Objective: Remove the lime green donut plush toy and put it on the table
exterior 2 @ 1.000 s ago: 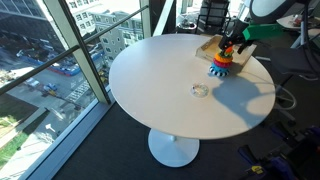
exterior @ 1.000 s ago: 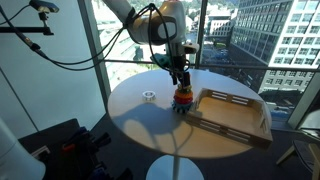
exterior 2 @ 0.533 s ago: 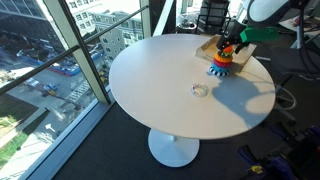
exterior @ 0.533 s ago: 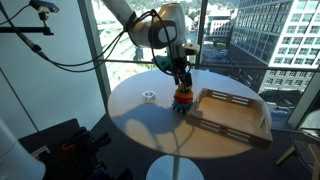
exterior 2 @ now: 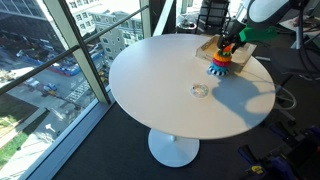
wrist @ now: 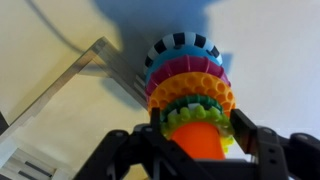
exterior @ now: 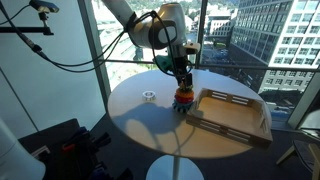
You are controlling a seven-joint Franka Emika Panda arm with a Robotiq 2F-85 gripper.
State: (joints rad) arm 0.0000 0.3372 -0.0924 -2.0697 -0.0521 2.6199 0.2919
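The claw (wrist: 197, 136) hangs over the stack of rings (exterior: 183, 98), which stands on the round white desk (exterior 2: 160, 95) just beside the wooden tray (exterior: 236, 113). In the wrist view its fingers (wrist: 248, 138) straddle the top of the stack, one on each side of the lime green donut plush toy. The toy sits around the orange peg above the orange, magenta and blue rings. The claw is closing around it. A small white ring (exterior 2: 200, 90) lies apart on the desk.
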